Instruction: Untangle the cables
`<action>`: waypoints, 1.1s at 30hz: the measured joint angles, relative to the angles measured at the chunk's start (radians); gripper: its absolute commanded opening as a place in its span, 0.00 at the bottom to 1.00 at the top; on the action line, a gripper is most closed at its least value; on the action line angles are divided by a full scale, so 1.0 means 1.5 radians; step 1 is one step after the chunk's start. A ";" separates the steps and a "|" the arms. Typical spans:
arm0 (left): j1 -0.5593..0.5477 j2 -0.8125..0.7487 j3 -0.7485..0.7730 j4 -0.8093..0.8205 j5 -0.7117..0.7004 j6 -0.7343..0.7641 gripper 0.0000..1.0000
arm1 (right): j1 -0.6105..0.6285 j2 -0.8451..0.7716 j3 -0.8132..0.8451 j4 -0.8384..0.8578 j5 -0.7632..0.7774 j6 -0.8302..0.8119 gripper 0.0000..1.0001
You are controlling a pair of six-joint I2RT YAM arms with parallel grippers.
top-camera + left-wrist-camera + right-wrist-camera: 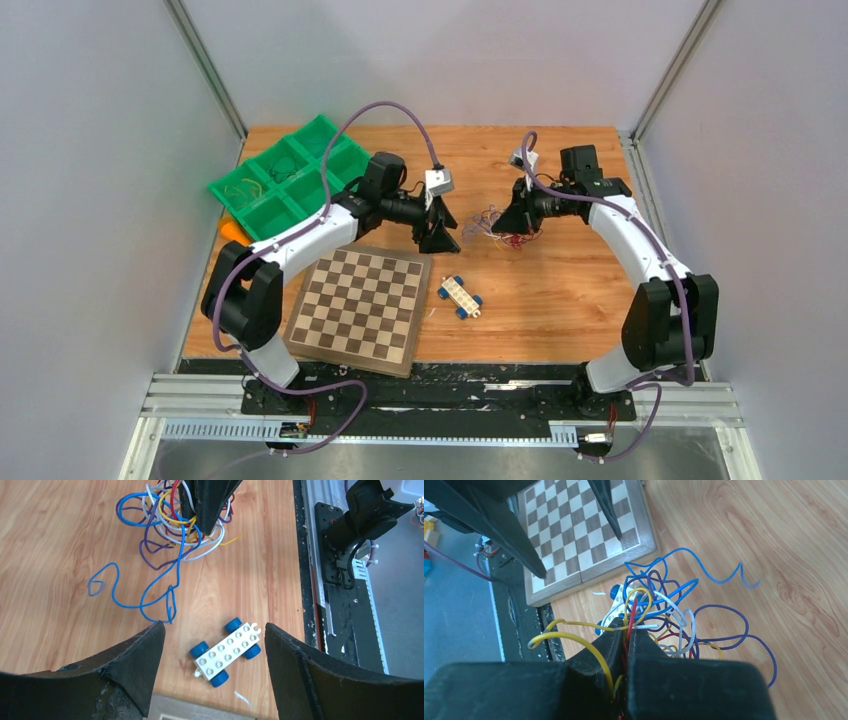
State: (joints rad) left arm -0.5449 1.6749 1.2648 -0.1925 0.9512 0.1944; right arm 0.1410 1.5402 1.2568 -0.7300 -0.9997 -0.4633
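The cables (488, 220) form a knotted clump of blue, purple, yellow, red and white wires (674, 605) held up above the wooden table. My right gripper (626, 632) is shut on the clump, with red and yellow strands pinched between its fingers. From the left wrist view the right gripper (205, 510) stands over the clump (165, 535), and one blue strand (113, 594) trails out loose toward me. My left gripper (214, 626) is open with nothing between its fingers. It hovers just left of the clump in the top view (440, 240).
A white toy car with blue wheels (227, 651) lies below my left gripper. Beside it is a chessboard (360, 310). A green compartment tray (290, 180) holding a few wires sits at the back left, with an orange object (235, 232) at its near corner.
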 measured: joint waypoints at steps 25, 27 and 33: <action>-0.065 0.026 -0.024 0.215 -0.043 -0.076 0.37 | 0.010 -0.057 -0.015 -0.010 -0.038 0.034 0.00; -0.065 0.027 -0.024 0.214 -0.048 -0.076 0.23 | 0.010 -0.057 -0.015 -0.010 -0.038 0.034 0.00; -0.065 0.026 -0.023 0.179 -0.069 -0.079 0.00 | 0.011 -0.055 -0.017 -0.008 0.006 0.031 0.00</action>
State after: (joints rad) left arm -0.6422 1.7138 1.2304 0.0757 0.8471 0.0765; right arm 0.1570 1.4574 1.2308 -0.7425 -0.9901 -0.4171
